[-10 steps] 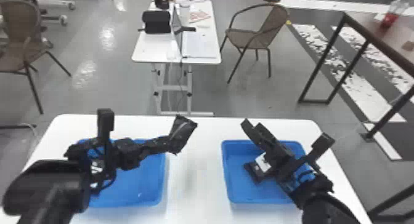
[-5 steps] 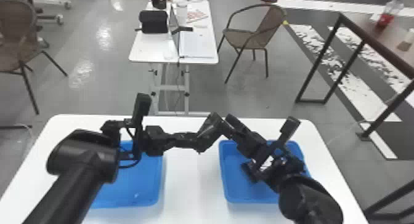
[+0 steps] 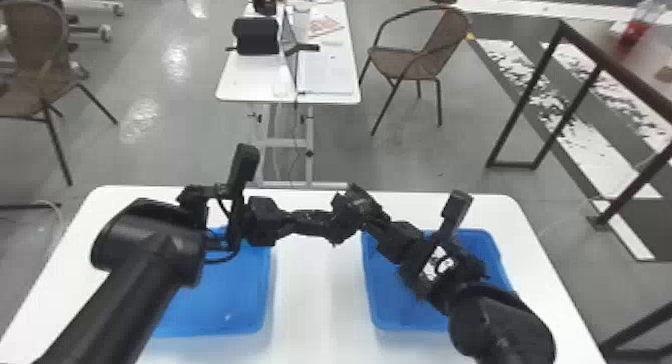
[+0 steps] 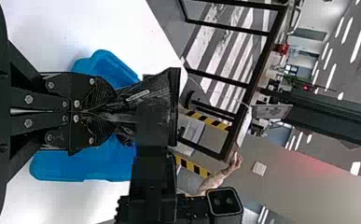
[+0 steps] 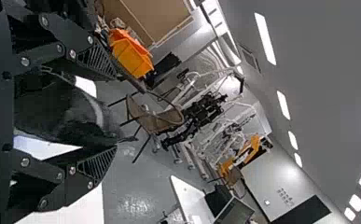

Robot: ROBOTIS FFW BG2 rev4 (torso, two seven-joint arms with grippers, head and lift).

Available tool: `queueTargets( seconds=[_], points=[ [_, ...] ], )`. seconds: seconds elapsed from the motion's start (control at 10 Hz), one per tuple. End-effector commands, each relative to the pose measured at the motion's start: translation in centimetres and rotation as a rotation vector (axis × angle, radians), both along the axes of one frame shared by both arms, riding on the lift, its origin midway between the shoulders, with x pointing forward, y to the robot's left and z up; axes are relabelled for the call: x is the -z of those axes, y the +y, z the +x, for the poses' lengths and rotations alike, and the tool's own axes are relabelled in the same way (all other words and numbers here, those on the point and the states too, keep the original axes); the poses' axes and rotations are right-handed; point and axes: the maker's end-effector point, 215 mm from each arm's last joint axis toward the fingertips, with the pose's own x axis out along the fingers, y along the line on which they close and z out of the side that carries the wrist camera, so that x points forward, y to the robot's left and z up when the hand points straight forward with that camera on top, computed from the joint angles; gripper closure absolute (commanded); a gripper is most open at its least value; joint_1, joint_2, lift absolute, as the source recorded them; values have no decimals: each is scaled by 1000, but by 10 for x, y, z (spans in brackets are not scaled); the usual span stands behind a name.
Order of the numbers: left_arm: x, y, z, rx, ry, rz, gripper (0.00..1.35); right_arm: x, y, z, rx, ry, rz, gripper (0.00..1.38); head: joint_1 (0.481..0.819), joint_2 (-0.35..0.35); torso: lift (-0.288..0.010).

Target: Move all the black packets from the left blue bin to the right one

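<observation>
a grey floor (image 3: 200,155) and a brown chair (image 3: 425,63) stand behind the white bench (image 3: 320,308); on it sit the left blue bin (image 3: 215,305) and the right blue bin (image 3: 400,308), one to each side of the meeting jaws. the black packet (image 4: 138,95) is up in the air between the two sets of jaws, above the strip of bench that parts the bins. its sheen and creases suggest thin, slick film: probably light, soft and quick to fold, so it could slip from a grip on the very edge. the end away from the left jaws looks the place to take, with a flat, fairly deep pinch

the left gripper (image 4: 101,111) has its jaws drawn together on the near end of the packet. the right gripper (image 5: 113,112) has its jaws wide, one to each side of the packet, which lies in the gap. the left arm (image 3: 160,253) comes up from the bottom edge, its wrist turned inward so the jaws point across the bench; the right arm (image 3: 500,328) slants in over its own bin to face them. this looks like a handover, and the right jaws probably need to close before the left let go
</observation>
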Motion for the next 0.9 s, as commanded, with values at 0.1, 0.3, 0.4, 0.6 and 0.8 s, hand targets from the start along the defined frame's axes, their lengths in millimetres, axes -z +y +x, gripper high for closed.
queueTargets(
  seconds=[0.1, 0.3, 0.4, 0.6, 0.8],
  points=[
    [-4, -6, 0, 8, -8, -9, 1211, 6, 1, -1, 1, 16, 0, 1283, 695, -112, 0],
    [-4, -4, 1, -8, -5, -18, 1187, 2, -3, 3, 22, 4, 9, 1283, 695, -113, 0],
    [9, 4, 0, -49, 40, -20, 808, 1, -14, 9, 52, 8, 20, 1283, 695, -114, 0],
    [24, 25, -9, -129, 93, -60, 53, 4, -66, 27, 144, 14, 4, 1283, 695, -117, 0],
    [31, 64, -9, -279, 103, -102, 145, 26, -138, 32, 252, 63, -24, 1283, 695, -150, 0]
  ],
)
